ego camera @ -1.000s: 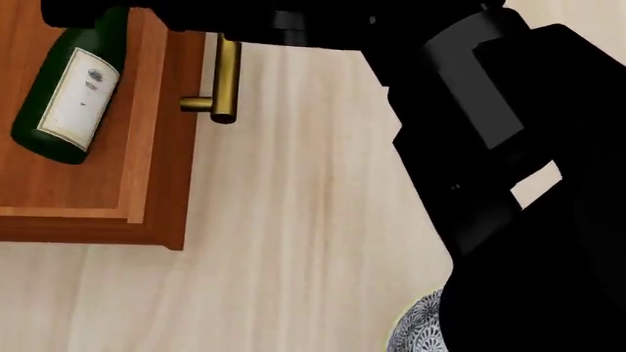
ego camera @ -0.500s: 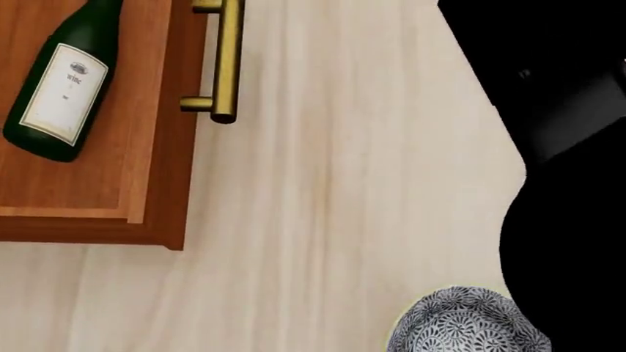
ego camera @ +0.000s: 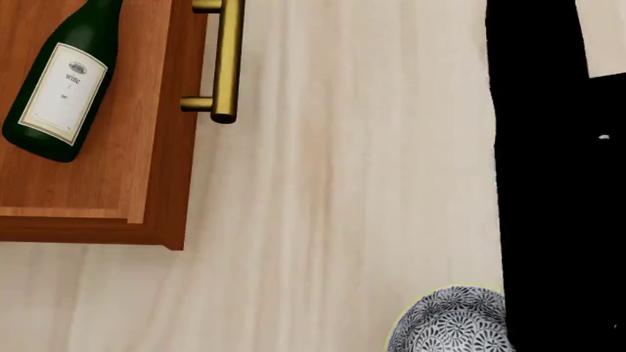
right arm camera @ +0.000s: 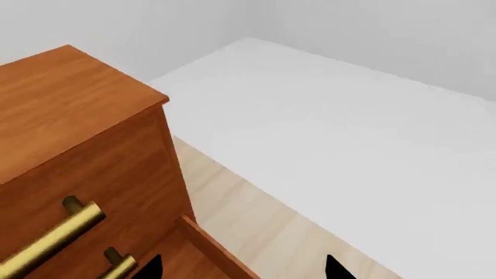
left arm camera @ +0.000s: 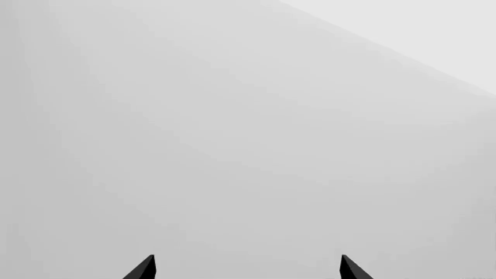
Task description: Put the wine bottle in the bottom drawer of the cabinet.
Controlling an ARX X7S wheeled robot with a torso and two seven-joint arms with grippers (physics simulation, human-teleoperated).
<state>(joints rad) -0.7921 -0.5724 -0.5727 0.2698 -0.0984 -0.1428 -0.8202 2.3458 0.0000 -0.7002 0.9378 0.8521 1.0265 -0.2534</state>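
Note:
The wine bottle point(ego camera: 64, 88), dark green with a cream label, lies on its side on the wood floor of the open bottom drawer point(ego camera: 98, 187) at the head view's upper left. Nothing holds it. The drawer's brass bar handle point(ego camera: 228, 59) faces the pale floor. My right gripper point(right arm camera: 243, 271) is open and empty, with its two dark fingertips spread above the drawer's rim point(right arm camera: 217, 250) beside the cabinet point(right arm camera: 69, 116). My left gripper point(left arm camera: 246, 271) is open and empty and faces a blank grey wall. Neither gripper's fingers show in the head view.
A black arm point(ego camera: 558, 183) fills the head view's right side. A blue-and-white patterned bowl point(ego camera: 452, 323) sits on the pale wood floor at the bottom right. Two upper drawer handles point(right arm camera: 54, 238) show on the cabinet front. A white surface point(right arm camera: 349, 133) lies behind the cabinet.
The black arm that reached across the top of the head view to the bottle has drawn back to the right. The bottle stays lying in the drawer, released.

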